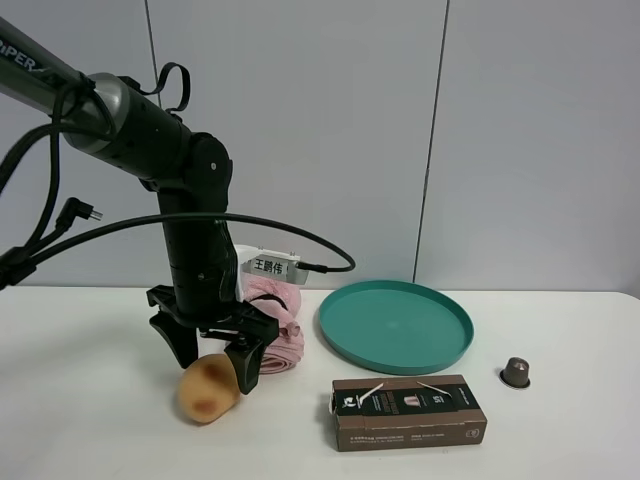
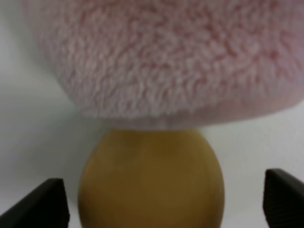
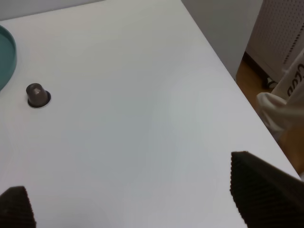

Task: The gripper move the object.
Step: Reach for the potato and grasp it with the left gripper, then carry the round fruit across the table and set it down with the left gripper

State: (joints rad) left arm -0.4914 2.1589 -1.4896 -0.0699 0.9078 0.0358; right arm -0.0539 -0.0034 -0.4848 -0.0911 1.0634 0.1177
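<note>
The object is a rounded yellow-orange potato-like lump (image 1: 207, 389) with reddish blotches. It lies on the white table at the front left. My left gripper (image 1: 212, 358), a black claw on the dark arm, points down just above and behind it, open, with a finger on each side. In the left wrist view the lump (image 2: 151, 183) sits between the two black fingertips (image 2: 45, 204) with a gap on both sides. My right gripper (image 3: 137, 209) is open and empty over the bare table at the far right; it is out of the exterior high view.
A pink rolled towel (image 1: 277, 322) lies right behind the lump, close to the left gripper, and fills the upper half of the left wrist view (image 2: 161, 57). A teal plate (image 1: 395, 325), a dark capsule box (image 1: 408, 412) and a small brown capsule (image 1: 516, 372) (image 3: 37, 95) lie to the right. The table's right edge (image 3: 228, 76) is near.
</note>
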